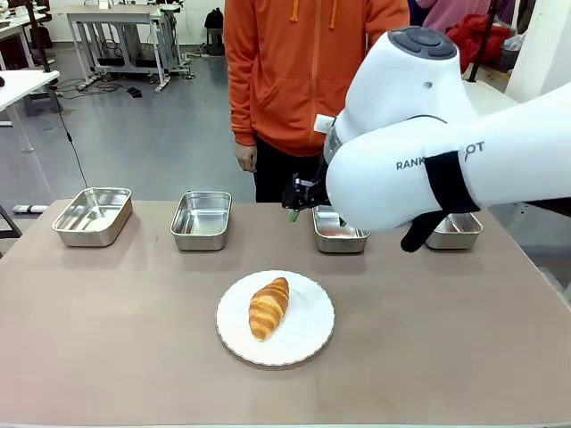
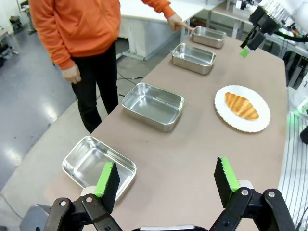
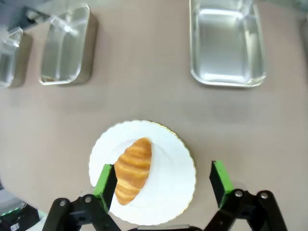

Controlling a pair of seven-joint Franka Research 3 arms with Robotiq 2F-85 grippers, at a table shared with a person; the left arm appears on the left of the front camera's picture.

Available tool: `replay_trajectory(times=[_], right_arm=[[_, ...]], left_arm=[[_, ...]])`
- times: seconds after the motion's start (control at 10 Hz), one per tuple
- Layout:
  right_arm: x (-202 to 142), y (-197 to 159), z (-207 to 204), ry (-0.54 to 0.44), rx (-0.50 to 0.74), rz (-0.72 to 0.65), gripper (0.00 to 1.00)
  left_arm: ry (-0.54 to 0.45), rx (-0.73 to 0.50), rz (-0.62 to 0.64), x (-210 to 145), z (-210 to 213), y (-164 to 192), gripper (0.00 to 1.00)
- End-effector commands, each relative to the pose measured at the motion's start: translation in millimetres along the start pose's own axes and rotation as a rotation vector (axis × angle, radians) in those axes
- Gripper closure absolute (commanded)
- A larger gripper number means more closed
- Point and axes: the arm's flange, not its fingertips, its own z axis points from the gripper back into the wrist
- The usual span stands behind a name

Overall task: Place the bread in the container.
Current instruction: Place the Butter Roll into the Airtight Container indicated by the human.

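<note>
Front faces person (image 1: 303, 80); both wrists overlook the bread (image 1: 268, 308).

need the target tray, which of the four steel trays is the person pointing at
The tray at the robot's far right end of the row: the person's outstretched hand points at its rim. Nobody points at the other three.

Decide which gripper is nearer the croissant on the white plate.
Right. The right gripper hangs open above the plate holding the croissant. The left gripper, also open, hovers by the end tray, much farther from it.
</note>
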Motion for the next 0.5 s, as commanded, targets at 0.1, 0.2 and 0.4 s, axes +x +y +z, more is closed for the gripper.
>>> replay_trajectory(times=[0.1,0.2,0.4], right_arm=[[-9.7,11.9,11.6,-0.035,0.003,0.081,0.00],[-9.7,11.9,11.6,-0.035,0.003,0.081,0.00],[-21.6,41.4,-5.3,-0.028,-0.121,-0.020,0.00]], left_arm=[[-0.016,-0.005,-0.013,1.1,0.7,-1.1,0.00],[-0.016,-0.005,-0.013,1.1,0.7,-1.1,0.00],[-0.016,-0.005,-0.013,1.1,0.7,-1.1,0.00]])
